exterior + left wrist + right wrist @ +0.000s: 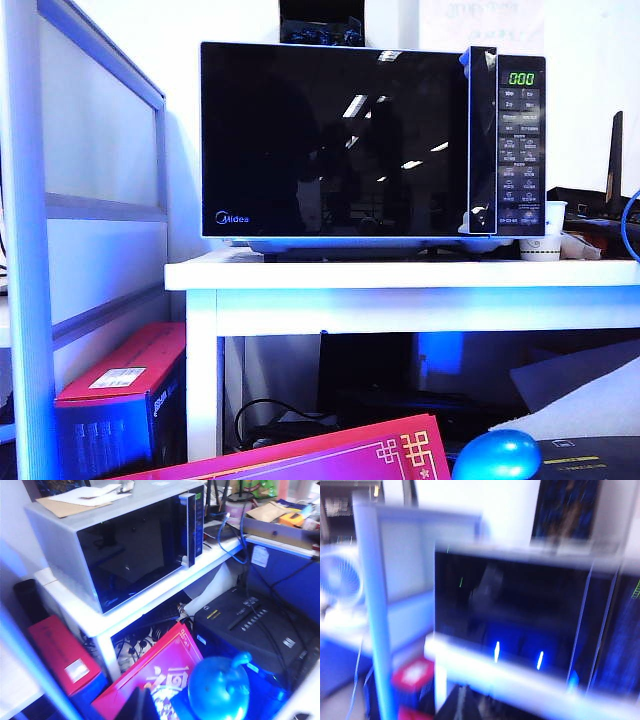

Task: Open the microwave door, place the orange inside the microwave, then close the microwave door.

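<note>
Microwave (360, 140): sitting on the white bench (400, 275).
Microwave door (335, 140): staying shut.
Orange: not showing.
Left claw (137, 707): pressed together, hanging low by the blue egg (219, 687).
Right claw (465, 705): together, holding nothing.

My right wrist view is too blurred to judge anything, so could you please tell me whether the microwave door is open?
Observer: No, the exterior view shows the microwave door shut flush on the microwave.
Operator: Is the orange anywhere?
Observer: In no view; only a blue egg-shaped thing lies below, in front.
Operator: And the grippers?
Observer: Absent from the exterior view; the left gripper is shut, well back from the microwave, the right gripper shut too.
</note>
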You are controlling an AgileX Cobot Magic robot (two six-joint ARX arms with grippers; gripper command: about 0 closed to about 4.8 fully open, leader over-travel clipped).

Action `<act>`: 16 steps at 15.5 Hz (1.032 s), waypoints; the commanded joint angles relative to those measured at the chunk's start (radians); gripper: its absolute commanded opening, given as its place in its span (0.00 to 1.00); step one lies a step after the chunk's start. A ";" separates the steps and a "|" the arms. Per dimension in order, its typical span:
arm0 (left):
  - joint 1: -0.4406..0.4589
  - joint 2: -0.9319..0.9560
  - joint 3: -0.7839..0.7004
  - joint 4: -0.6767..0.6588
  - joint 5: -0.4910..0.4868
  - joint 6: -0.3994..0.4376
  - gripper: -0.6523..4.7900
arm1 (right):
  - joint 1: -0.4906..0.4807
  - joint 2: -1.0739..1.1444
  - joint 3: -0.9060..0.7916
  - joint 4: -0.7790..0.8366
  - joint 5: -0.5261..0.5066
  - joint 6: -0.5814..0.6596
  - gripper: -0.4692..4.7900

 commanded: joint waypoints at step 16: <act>-0.001 -0.093 -1.552 1.389 -0.028 -0.123 0.11 | 0.002 -0.160 -0.370 -0.342 0.027 0.031 0.09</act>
